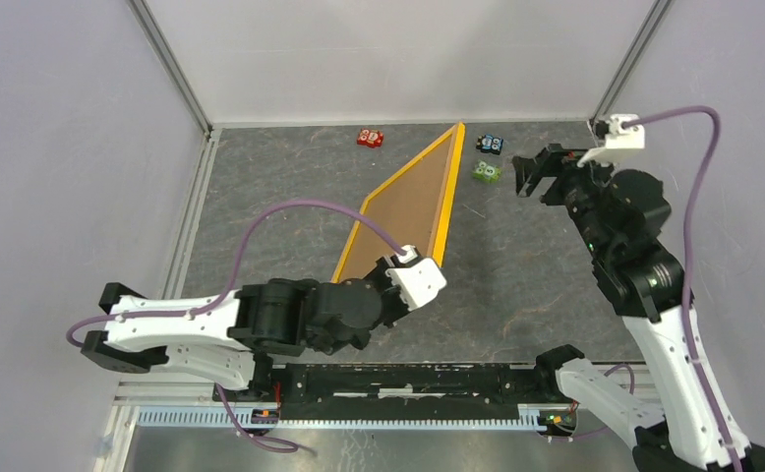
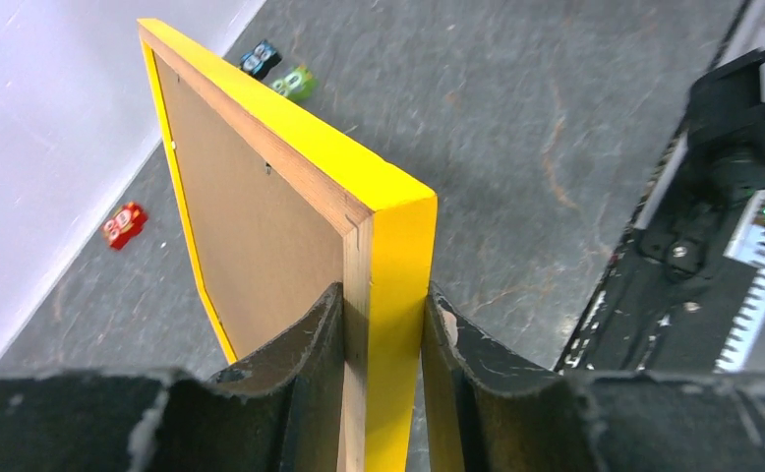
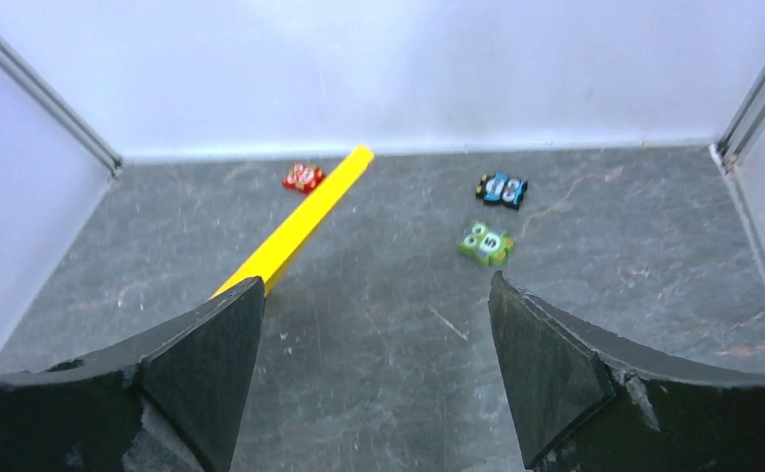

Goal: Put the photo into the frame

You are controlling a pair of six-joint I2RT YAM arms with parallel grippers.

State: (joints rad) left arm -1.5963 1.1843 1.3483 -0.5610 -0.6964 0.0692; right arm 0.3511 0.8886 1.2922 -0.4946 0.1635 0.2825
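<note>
frame (image 1: 446,197) stands on edge, tilted, brown backing board (image 1: 408,206) facing left; l gripper (image 2: 383,305) pinches its near corner, l arm (image 1: 177,320) low, reaching fwd-right. r arm (image 1: 654,285) raised far right, r gripper (image 3: 377,283) jaws spread, empty.

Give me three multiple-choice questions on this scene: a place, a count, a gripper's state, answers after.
1. Where does the left gripper hold the frame? A) near corner B) far corner C) middle of the far rail
2. How many toy cars lie on the table? A) one B) three C) five
3. The right gripper is: A) shut on a car B) shut on the frame C) open, empty

A: its fingers pinch the yellow rail at that corner. B: one red, one blue, one green. C: jaws wide, nothing between.
</note>
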